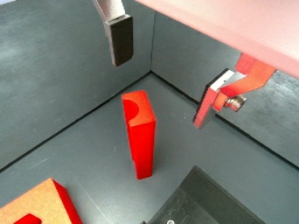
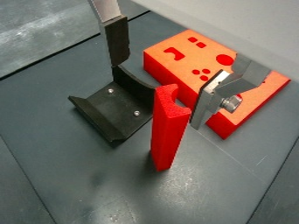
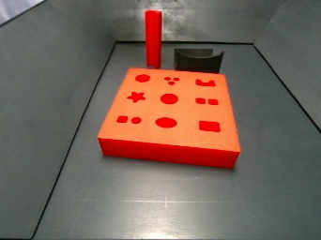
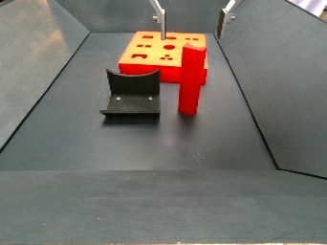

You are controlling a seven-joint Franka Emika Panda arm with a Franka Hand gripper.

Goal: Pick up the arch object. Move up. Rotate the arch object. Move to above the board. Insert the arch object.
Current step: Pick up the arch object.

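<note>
The arch object (image 4: 190, 81) is a tall bright red bar with a curved notch in its top. It stands upright on the grey floor, beside the fixture (image 4: 132, 96). Both wrist views show it from above (image 1: 138, 131) (image 2: 166, 127). My gripper (image 4: 193, 33) hangs open above it, one finger on each side, apart from the bar. The gap between its dark-padded fingers (image 2: 117, 39) holds nothing. The board (image 3: 170, 112) is a red-orange slab with darker shaped holes in its top. In a side view the arch object (image 3: 153, 37) stands behind it.
The fixture (image 2: 111, 109), a dark block with a curved notch, sits on the floor right beside the arch object and next to the board (image 2: 187, 57). Grey walls enclose the floor on the sides and the far end (image 3: 75, 56).
</note>
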